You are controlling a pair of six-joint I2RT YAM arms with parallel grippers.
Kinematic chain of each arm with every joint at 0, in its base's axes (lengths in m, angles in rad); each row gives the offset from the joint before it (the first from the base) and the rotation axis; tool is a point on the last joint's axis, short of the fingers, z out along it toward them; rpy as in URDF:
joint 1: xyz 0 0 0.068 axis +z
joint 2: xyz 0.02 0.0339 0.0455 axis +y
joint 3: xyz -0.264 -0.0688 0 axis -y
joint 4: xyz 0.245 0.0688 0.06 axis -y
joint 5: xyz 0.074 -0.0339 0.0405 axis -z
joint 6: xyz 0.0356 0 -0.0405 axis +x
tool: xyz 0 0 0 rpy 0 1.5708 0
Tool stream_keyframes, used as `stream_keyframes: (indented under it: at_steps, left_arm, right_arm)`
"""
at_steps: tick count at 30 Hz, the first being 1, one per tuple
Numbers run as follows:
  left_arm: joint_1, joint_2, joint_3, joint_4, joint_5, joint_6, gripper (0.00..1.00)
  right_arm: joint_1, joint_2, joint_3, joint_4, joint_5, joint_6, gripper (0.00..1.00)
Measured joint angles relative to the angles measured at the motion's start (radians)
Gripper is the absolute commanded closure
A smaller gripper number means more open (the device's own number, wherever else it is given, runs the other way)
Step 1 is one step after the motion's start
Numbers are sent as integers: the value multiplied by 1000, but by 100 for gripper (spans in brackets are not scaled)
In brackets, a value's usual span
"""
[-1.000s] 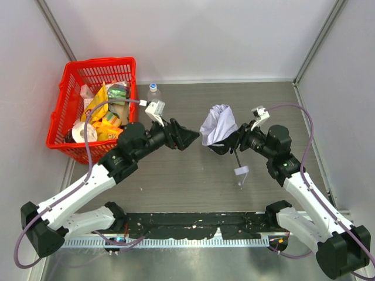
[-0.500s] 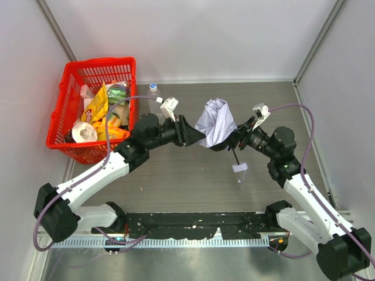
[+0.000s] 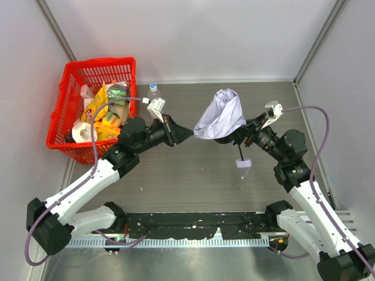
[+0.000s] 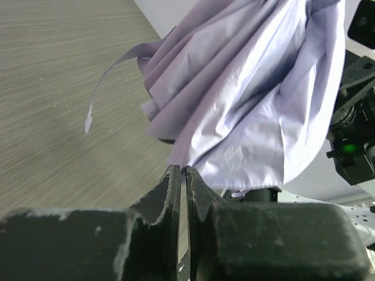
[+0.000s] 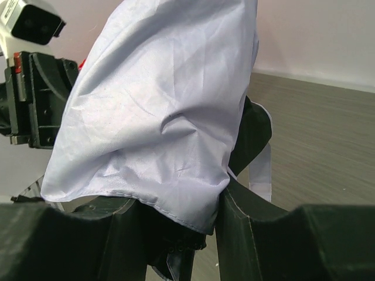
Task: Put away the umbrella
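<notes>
**Umbrella stretched between both grippers, above the table**

From the top camera, the umbrella hangs in the air over the middle of the table, touching nothing but the two arms. The left gripper has its jaws pressed together on the pointed 9 o'clock corner of the pale cloth. The right gripper is clamped on the bunched body at the 3 o'clock end. The cloth therefore runs roughly from 9 to 3 o'clock between them, bulging toward 12. The thin black shaft drops from the right gripper toward 6 o'clock. The red basket lies at 10 o'clock, well apart and on the left arm's side, with a bottle just beside it.

From the left wrist camera, the left gripper shows its fingers together, with the cloth's tip running straight into them. The rest of the umbrella fans out toward 1 o'clock, and a loose strap trails toward 10 o'clock.

From the right wrist camera, the right gripper has its fingers held apart by the dark folded core they grip. The cloth of the umbrella drapes over them toward 12 o'clock.

We judge that any gathering or folding turns on this left-to-right stretch.
</notes>
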Motion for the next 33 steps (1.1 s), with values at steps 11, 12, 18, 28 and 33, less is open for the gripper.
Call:
stream_keyframes:
  at_steps: [11,12,18,28,33]
  left_arm:
    - [72,-46,3,76,97,-101,21]
    - [72,-34,24,70,105,-108,29]
    - [42,16,139,47,121,-108,40]
    - [-108,105,281,-152,59,-12,29]
    - [-159,105,281,-270,-57,61,31]
  right_arm:
    - [-3,-1,51,-48,55,-23,99]
    - [-3,-1,52,-54,56,-23,99]
    - [-3,15,60,-84,67,-31,99]
    - [-3,37,68,-113,82,-40,99]
    - [-3,37,73,-117,86,-44,99]
